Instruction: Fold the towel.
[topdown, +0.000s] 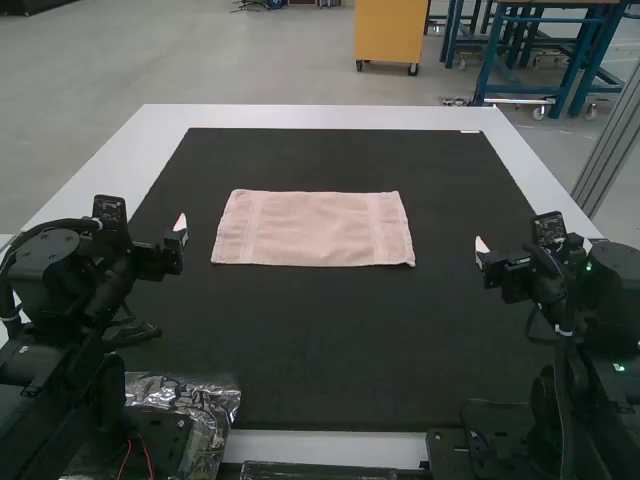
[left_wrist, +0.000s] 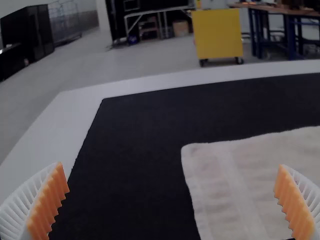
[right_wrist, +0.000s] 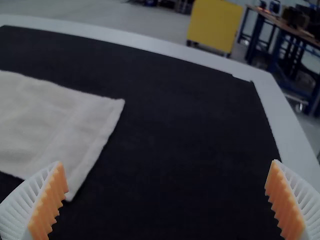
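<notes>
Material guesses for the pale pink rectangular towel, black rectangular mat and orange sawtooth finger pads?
Towel: matte cloth, likely cotton, given the soft edges and bands near its ends.
Mat: dull, no sheen; felt or rubber, can't tell which.
Finger pads: matte, probably moulded rubber or soft plastic, given the regular ridges.

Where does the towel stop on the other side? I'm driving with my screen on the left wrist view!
Observer: In the high view, the towel's far end from you stops on the black mat, with bare mat between it and the right gripper.

Operator: Ooh, is the right gripper grabbing any of it?

Observer: No, the right wrist view has its fingers wide apart, and the towel lies flat, with that end's corners free.
</notes>
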